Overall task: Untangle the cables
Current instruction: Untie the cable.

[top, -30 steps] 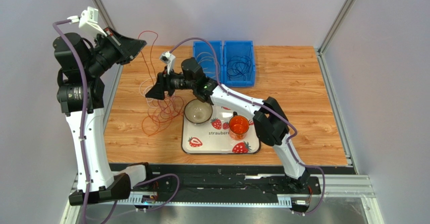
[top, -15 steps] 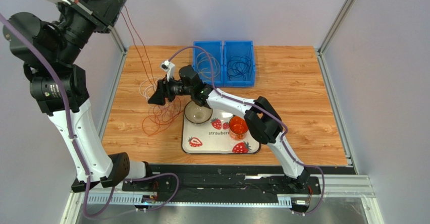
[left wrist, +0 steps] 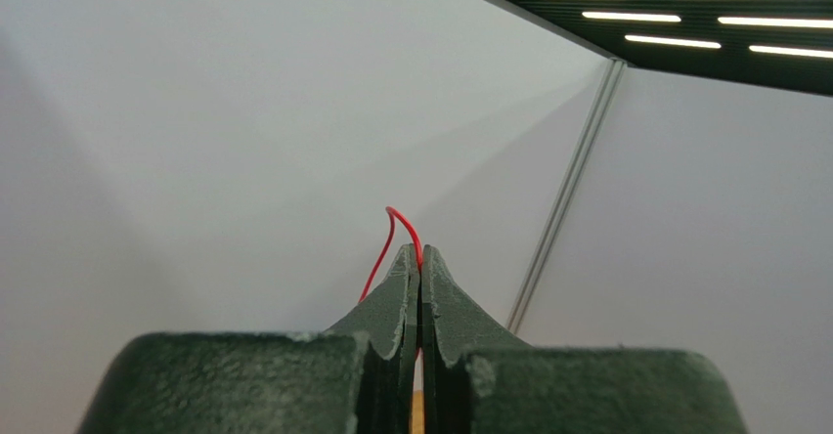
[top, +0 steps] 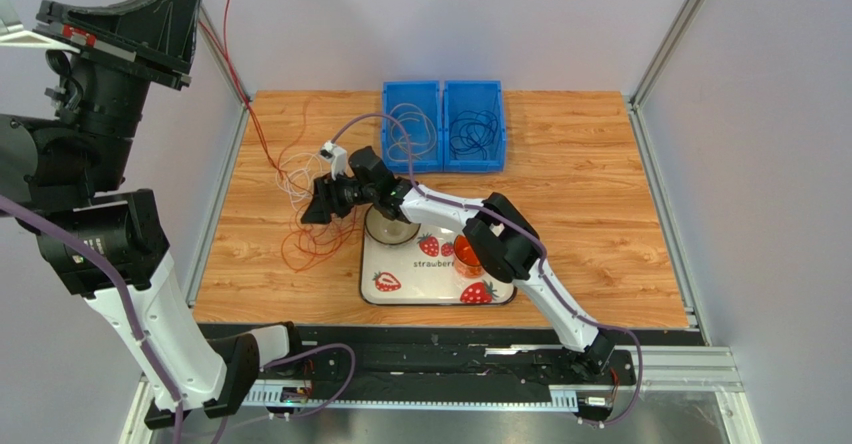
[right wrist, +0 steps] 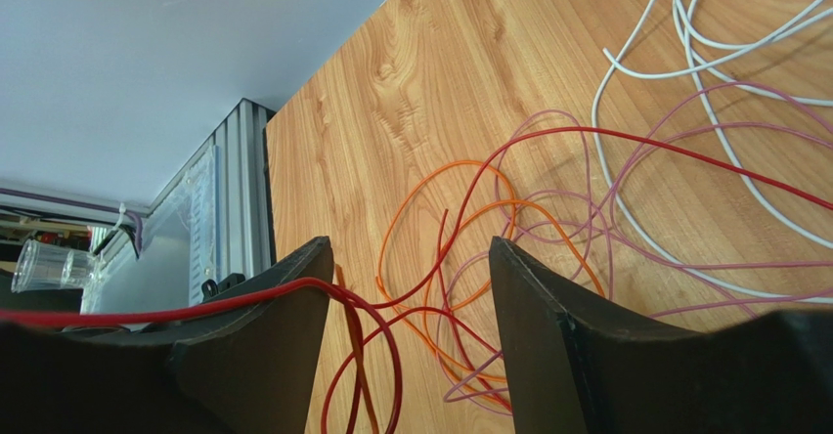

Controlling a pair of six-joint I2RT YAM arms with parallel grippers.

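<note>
left pincer [left wrist: 420, 263] clamped shut on red cable [left wrist: 389, 234], held high over the table's [top: 600, 194] left edge, likely to draw it free | right pincer [right wrist: 411, 258] wide, gripping nothing, low over cables [top: 312, 226] heaped near that edge, probably reaching in to grip one

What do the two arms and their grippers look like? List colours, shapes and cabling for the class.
The left arm and right arm have white links, black joints and a purple-grey hose alongside. The left gripper and right gripper have dark, textured, wedge-shaped fingers.
</note>
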